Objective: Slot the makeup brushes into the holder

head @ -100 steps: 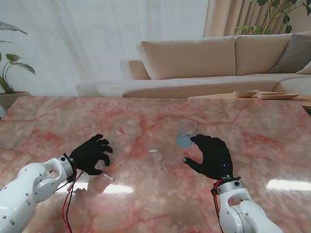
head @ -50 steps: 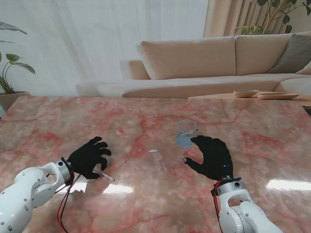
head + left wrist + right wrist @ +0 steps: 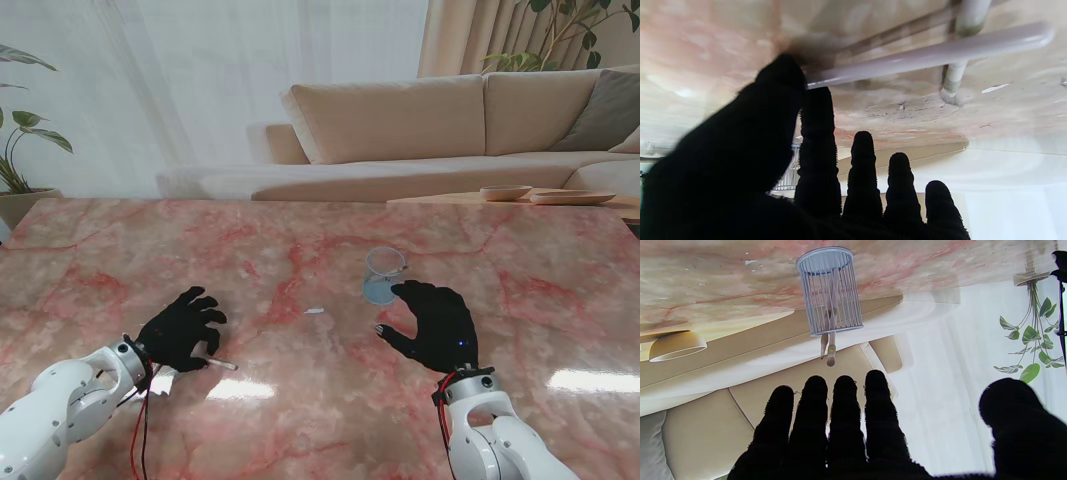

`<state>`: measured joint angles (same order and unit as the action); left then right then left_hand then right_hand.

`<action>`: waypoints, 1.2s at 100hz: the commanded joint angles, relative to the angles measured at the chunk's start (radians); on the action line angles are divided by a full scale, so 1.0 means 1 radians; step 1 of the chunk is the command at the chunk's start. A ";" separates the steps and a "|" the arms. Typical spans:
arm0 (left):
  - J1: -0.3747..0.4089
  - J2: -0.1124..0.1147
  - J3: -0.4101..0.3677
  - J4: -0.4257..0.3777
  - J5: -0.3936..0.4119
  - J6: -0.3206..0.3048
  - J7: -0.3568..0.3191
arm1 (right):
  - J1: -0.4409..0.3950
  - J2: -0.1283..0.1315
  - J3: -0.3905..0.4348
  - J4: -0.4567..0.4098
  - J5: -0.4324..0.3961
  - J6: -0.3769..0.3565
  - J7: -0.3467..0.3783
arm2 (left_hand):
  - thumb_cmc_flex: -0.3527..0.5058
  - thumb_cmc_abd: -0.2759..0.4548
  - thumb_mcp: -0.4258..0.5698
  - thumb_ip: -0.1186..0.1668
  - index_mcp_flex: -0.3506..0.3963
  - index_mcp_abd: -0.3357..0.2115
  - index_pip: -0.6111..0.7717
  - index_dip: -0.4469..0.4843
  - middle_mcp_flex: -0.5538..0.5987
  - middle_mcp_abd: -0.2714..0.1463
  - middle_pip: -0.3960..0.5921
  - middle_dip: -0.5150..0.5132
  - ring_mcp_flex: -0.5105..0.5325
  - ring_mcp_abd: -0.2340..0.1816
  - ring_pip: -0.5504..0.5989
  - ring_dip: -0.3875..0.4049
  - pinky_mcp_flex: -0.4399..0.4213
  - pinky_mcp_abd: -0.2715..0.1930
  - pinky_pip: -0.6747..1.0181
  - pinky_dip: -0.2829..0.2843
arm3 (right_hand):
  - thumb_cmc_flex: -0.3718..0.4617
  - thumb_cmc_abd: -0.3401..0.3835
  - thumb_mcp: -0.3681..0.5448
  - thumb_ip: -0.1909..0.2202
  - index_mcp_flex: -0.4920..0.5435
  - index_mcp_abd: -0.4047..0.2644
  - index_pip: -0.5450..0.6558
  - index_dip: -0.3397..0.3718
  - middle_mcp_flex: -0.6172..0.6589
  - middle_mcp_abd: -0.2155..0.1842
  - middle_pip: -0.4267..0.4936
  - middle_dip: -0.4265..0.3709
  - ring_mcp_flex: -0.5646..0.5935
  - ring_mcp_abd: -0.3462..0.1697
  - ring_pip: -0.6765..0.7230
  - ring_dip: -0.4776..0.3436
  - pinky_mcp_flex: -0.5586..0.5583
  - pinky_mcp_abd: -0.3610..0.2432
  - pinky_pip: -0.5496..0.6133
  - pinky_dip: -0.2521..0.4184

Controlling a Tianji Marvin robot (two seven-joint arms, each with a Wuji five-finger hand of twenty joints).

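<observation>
Stand view: left hand [image 3: 183, 329] low on the marble table [image 3: 300, 410], a pale makeup brush [image 3: 216, 363] poking out from under it; the holder [image 3: 383, 277] stands well apart, just beyond the right hand [image 3: 434, 323], which is spread and empty. Pickup step. Against the frame a second ago, the left hand sits nearer to me.

Left wrist: thumb [image 3: 780, 86] and forefinger pressed on the handle; a firm grip cannot be told.

Right wrist: holder already carries brushes [image 3: 828, 353]. Next: secure, lift, carry across.

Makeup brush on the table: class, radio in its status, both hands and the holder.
Left hand pinching the makeup brush at the tabletop. Right hand open beside the holder, two brushes already in. Nothing between.
</observation>
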<state>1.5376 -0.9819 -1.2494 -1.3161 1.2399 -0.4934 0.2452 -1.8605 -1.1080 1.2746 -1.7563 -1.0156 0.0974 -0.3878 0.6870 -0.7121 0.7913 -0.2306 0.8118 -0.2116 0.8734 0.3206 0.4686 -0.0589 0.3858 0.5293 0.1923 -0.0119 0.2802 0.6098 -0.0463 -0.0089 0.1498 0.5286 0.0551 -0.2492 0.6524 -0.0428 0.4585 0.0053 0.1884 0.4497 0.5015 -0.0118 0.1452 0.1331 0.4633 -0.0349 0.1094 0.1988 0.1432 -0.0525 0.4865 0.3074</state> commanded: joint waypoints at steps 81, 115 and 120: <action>0.015 0.017 0.035 0.040 0.073 0.025 -0.006 | -0.007 -0.005 -0.002 0.002 0.018 0.015 0.019 | 0.075 0.157 0.067 0.033 0.014 -0.080 0.009 0.369 0.028 -0.004 0.055 0.056 -0.055 -0.012 0.040 0.018 0.011 -0.059 -0.062 -0.108 | 0.043 0.002 -0.027 0.027 0.015 0.004 0.015 0.001 0.018 -0.021 0.019 0.030 -0.016 -0.014 0.014 0.035 -0.027 0.002 0.009 -0.006; 0.020 0.000 0.041 0.063 0.003 0.035 0.010 | -0.006 -0.008 -0.005 0.001 0.026 0.024 0.016 | 0.087 0.209 0.066 0.000 -0.031 -0.071 -0.027 0.564 0.027 0.020 0.097 0.128 -0.080 -0.006 0.045 0.026 0.018 -0.076 -0.083 -0.163 | 0.046 0.000 -0.024 0.028 0.015 0.006 0.017 0.002 0.017 -0.021 0.019 0.036 -0.019 -0.014 0.014 0.038 -0.030 0.001 0.008 -0.002; 0.023 -0.002 0.040 0.064 -0.003 0.038 0.015 | -0.006 -0.008 -0.006 0.002 0.027 0.024 0.015 | 0.089 0.209 0.067 -0.002 -0.035 -0.072 -0.023 0.576 0.023 0.030 0.097 0.130 -0.084 -0.004 0.044 0.026 0.018 -0.076 -0.086 -0.168 | 0.046 0.001 -0.022 0.028 0.015 0.006 0.017 0.001 0.016 -0.022 0.018 0.037 -0.020 -0.013 0.014 0.038 -0.029 0.001 0.008 -0.002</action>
<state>1.5312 -0.9762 -1.2210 -1.2915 1.2310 -0.4646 0.2701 -1.8614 -1.1120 1.2710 -1.7579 -0.9935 0.1161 -0.3840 0.6840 -0.5310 0.8359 -0.2572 0.7344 -0.1941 0.8214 0.8923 0.5178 -0.0476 0.4587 0.6428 0.1663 -0.0118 0.3113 0.6203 -0.0291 -0.0584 0.1147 0.3804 0.0655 -0.2492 0.6436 -0.0413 0.4586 0.0049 0.1983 0.4497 0.5124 -0.0202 0.1605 0.1585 0.4633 -0.0347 0.1200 0.2203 0.1327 -0.0523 0.4865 0.3074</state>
